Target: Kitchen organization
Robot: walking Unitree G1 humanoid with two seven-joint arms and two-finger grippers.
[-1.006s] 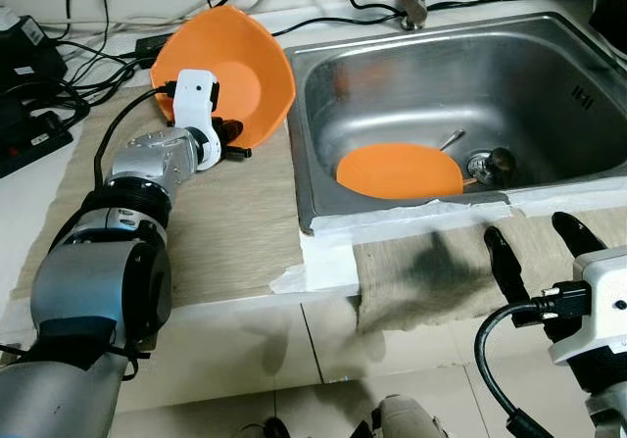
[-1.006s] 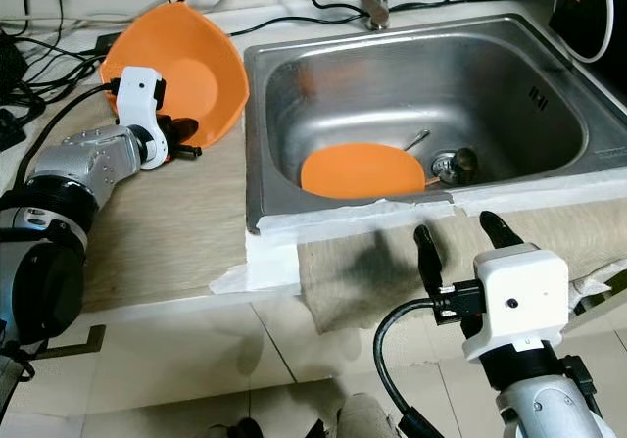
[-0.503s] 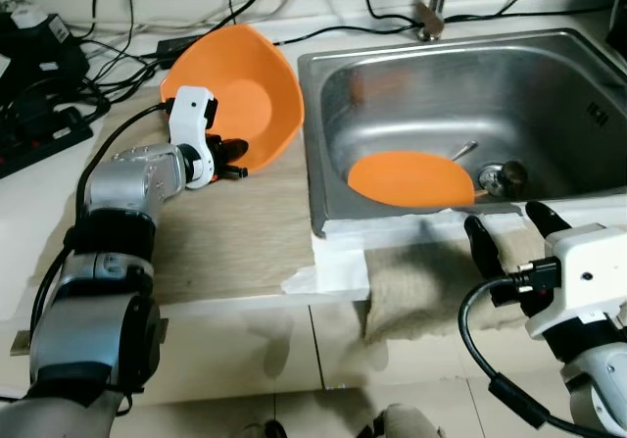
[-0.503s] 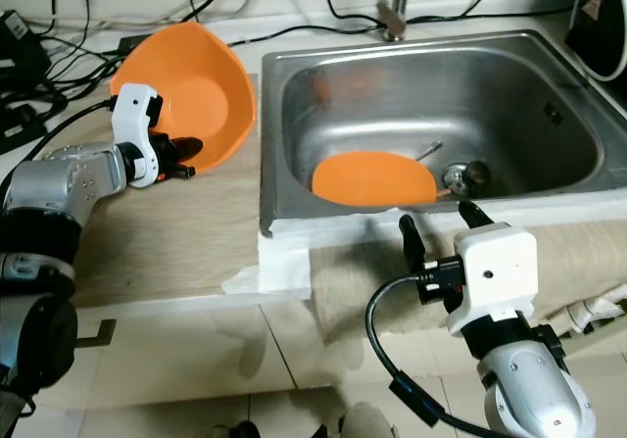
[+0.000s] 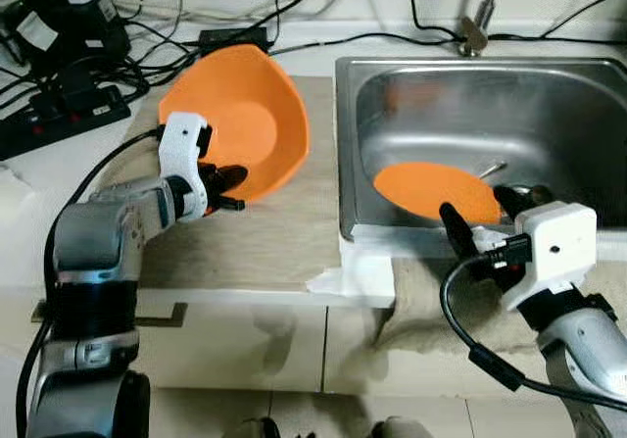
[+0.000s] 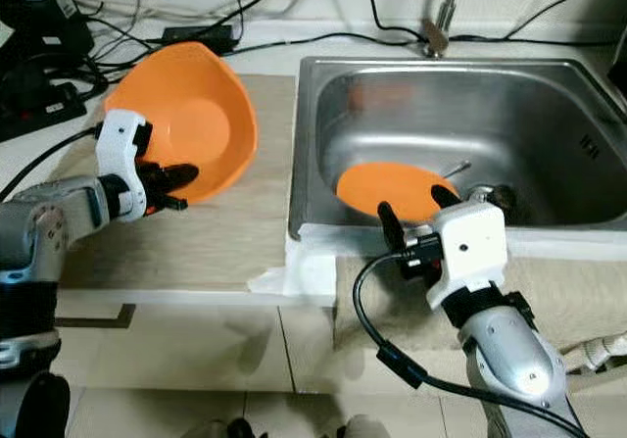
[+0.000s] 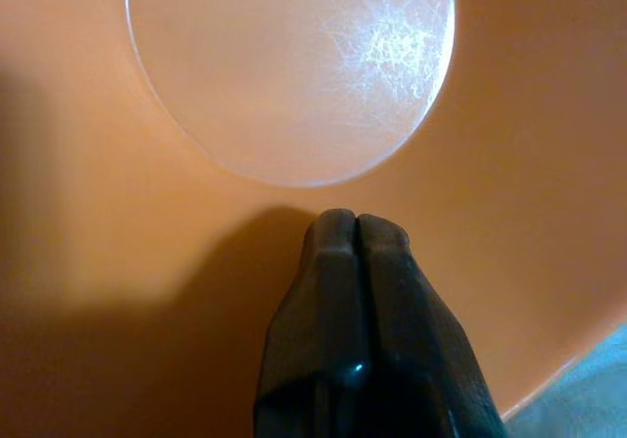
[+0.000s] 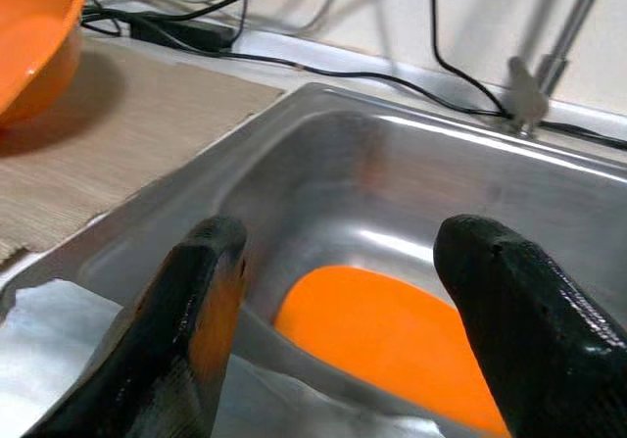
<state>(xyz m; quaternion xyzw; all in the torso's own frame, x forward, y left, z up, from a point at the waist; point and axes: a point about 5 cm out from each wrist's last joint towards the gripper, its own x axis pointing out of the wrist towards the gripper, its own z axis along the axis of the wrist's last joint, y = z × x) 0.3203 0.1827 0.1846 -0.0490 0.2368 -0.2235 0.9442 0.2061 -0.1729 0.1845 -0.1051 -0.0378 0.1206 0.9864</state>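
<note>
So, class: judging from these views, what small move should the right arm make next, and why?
Probably reach forward and down into the sink toward the orange plate. The right gripper hovers at the sink's near rim with jaws open, while the left gripper is shut on the tilted orange bowl.

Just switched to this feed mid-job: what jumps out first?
The orange bowl, tilted on its side on the counter mat left of the sink, with the left hand shut on its near rim. Next, the orange plate lying in the sink, and the right hand open at the sink's front edge, just before that plate.
</note>
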